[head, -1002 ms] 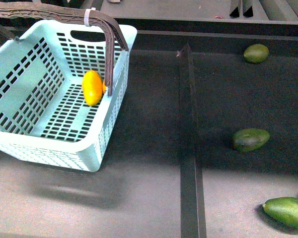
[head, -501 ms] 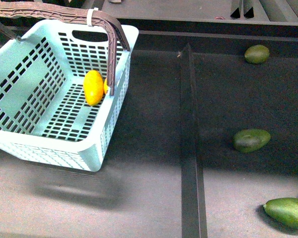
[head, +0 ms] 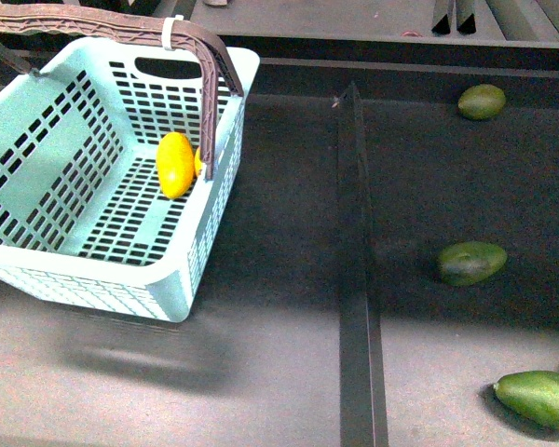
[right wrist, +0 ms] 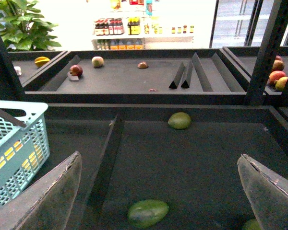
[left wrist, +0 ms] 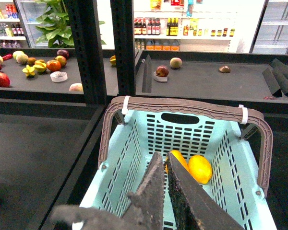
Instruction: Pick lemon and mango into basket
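Observation:
The teal basket [head: 102, 279] hangs tilted above the dark shelf at the left and casts a shadow below it. Inside, against its right wall, lies the elongated yellow mango [head: 174, 165]. The lemon [head: 197, 164] peeks out from behind a brown handle [head: 208, 102]. In the left wrist view my left gripper [left wrist: 162, 157] is shut above the basket [left wrist: 134, 158], and its fingers partly cover the mango [left wrist: 176, 160] beside the lemon [left wrist: 200, 168]. The part it holds is hidden. My right gripper [right wrist: 158, 158] stands wide open over the shelf, right of the basket [right wrist: 19, 153], holding nothing.
A raised divider [head: 359, 279] runs down the shelf to the right of the basket. Beyond it lie three green fruits [head: 482, 101] [head: 470, 263] [head: 540, 398]. One green fruit [right wrist: 148, 213] lies below the right gripper. Farther shelves carry other fruit [left wrist: 162, 71].
The basket, with the fruit in it, shifted slightly to the right and away over the first half second. Since then it has stayed almost still.

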{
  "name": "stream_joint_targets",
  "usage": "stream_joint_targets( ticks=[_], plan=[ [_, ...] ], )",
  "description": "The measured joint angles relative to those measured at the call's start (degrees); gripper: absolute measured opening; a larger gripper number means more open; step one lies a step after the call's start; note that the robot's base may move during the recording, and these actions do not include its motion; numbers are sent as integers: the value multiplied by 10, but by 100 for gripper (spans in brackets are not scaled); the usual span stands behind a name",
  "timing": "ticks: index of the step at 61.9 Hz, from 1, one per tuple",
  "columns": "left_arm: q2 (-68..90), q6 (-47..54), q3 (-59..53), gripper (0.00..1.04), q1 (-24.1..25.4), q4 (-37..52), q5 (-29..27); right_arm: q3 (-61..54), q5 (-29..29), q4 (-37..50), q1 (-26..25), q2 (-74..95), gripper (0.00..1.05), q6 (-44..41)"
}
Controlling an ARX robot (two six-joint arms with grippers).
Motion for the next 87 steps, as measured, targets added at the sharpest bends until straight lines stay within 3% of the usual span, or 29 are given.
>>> stream_joint_targets(
  ticks=[37, 78, 83, 87],
  plan=[
    [-264, 0, -16, 4, 0, -236, 0, 0, 0, 0, 0, 0, 96, 0],
    [-410, 0, -16, 4, 0, -380, 0, 0, 0, 0, 0, 0, 96, 0],
    [-479, 0, -16, 4, 0, -467, 0, 0, 0, 0, 0, 0, 96, 0],
    [-504, 0, -16, 4, 0, -478, 0, 0, 0, 0, 0, 0, 96, 0]
  ],
)
